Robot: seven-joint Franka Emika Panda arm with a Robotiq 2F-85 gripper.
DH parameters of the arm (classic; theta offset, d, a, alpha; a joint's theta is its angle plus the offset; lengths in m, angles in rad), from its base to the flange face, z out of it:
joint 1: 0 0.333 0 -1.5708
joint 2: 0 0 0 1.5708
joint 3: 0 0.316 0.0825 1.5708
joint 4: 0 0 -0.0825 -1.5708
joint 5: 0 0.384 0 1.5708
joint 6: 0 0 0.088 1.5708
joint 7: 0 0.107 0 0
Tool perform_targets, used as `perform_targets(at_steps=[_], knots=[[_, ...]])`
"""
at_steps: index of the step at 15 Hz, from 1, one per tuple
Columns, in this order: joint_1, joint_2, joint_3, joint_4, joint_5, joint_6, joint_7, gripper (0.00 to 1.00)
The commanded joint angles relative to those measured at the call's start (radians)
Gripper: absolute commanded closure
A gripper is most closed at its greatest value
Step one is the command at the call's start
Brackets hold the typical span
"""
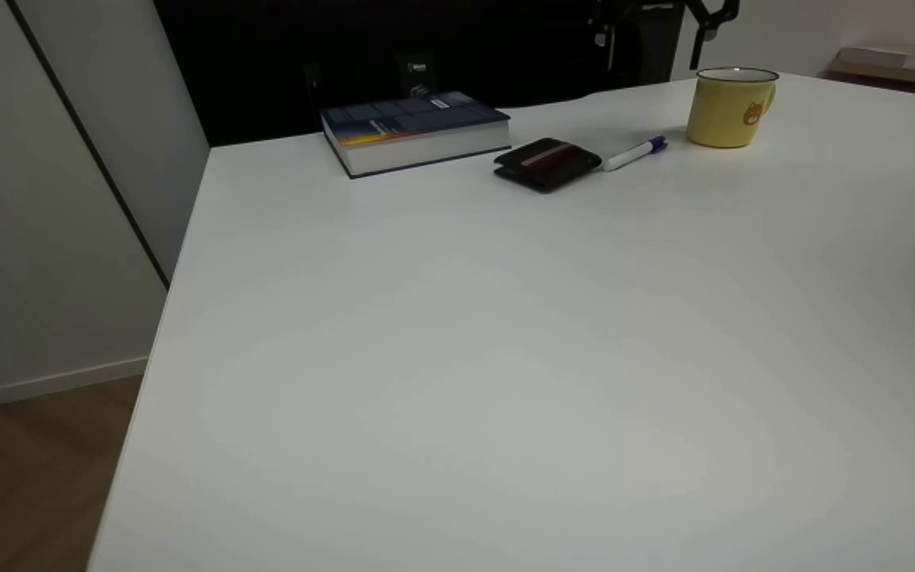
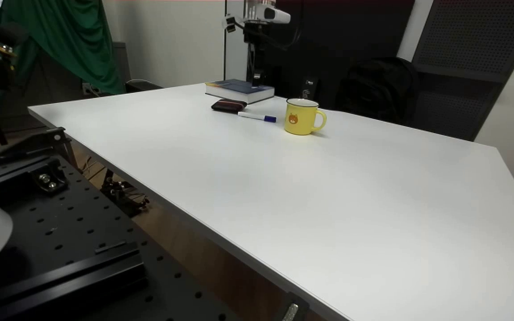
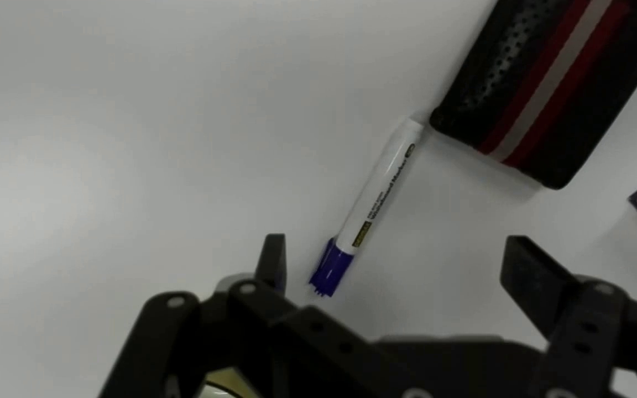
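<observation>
We saw the end effector (image 3: 394, 262) spread wide and empty above the surface (image 3: 130, 166); the white marker (image 3: 371, 207) lay below it on a slant, purple cap (image 3: 332, 269) the nearer end, tail just beside the wallet (image 3: 551, 91).

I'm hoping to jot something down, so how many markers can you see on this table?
1. The white marker with a purple cap lies between the dark wallet and the yellow mug. Another could be hidden inside the mug.
</observation>
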Motion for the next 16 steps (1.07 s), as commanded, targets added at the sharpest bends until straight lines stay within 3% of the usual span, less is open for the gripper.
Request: perform_targets(at_steps=[1, 2, 11, 13, 16], knots=[[0.023, 0.055, -0.047, 0.05, -0.04, -0.003, 0.197, 0.0], [-0.003, 0.011, -0.002, 0.003, -0.04, 0.005, 0.108, 0.0], [-0.003, 0.02, -0.014, 0.006, -0.048, 0.005, 0.166, 0.0], [0.007, 0.038, -0.025, 0.036, -0.045, -0.081, 0.235, 0.0], [0.005, 0.059, -0.027, 0.046, -0.058, -0.058, 0.283, 0.0]])
